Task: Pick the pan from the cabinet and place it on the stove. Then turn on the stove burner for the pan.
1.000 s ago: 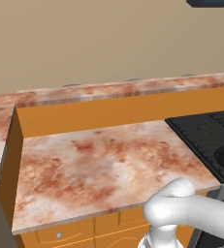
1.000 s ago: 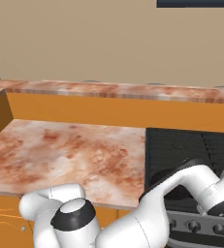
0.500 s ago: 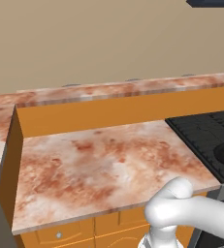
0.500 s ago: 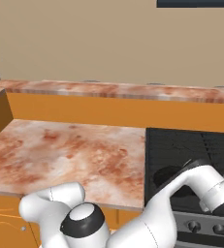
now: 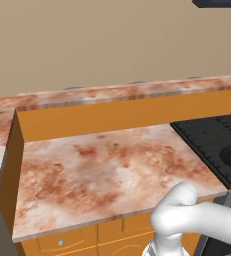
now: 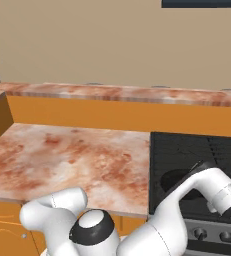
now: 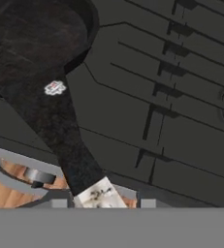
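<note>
We look down along the end effector at the pan (image 7: 33, 36), a round matte black skillet resting on the stove (image 7: 171, 111), its bowl in the upper left of the hand view and its long straight handle running down toward the bottom edge, where a small pale tag or hang-hole end shows. A small light emblem sits on the handle near the bowl. The dark grates of the stove spread across the right of this view in ridged lines. Below the stove's grey-metal front edge we catch a strip of orange wood and what looks like a knob. We can tell from the hand view that the end effector looks open, since its fingertips are spaced apart on either side of the handle end. In the right base view the white arm bends low over the stove (image 6: 187, 150), its wrist near the front right burner, with control knobs along the front panel below. The reddish marbled counter (image 6: 72, 160) lies just left of the stove. In the left base view we see the same counter (image 5: 107, 170) with the stove (image 5: 212, 142) at its right side.
</note>
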Motion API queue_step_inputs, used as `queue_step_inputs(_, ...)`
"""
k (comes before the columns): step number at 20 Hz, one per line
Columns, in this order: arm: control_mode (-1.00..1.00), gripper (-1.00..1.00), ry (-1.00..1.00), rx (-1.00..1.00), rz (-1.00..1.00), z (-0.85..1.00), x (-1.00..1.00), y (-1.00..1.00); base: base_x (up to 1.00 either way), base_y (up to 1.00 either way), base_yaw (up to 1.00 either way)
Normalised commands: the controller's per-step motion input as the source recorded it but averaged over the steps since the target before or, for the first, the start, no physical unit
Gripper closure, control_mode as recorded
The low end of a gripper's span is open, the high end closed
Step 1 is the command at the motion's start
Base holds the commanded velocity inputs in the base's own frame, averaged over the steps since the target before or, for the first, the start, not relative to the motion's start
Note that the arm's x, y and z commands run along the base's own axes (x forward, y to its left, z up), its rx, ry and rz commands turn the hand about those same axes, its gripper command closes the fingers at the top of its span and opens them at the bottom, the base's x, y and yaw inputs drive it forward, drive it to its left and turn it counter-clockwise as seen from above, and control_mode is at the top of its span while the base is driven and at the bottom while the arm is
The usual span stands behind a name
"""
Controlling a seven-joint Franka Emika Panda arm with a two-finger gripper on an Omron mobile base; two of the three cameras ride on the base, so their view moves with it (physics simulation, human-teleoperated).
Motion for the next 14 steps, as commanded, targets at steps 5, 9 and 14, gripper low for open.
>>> queue_step_inputs(5, -1.00, 1.00, 0.00, -0.01, -0.12, -0.22, 0.40, 0.00, 0.00, 0.00, 0.00)
queue_step_inputs(9, -1.00, 1.00, 0.00, 0.00, -0.11, -0.18, 0.21, 0.02, 0.00, 0.00, 0.00)
queue_step_inputs(14, -1.00, -1.00, 0.00, 0.00, -0.02, -0.06, 0.02, 0.02, 0.00, 0.00, 0.00)
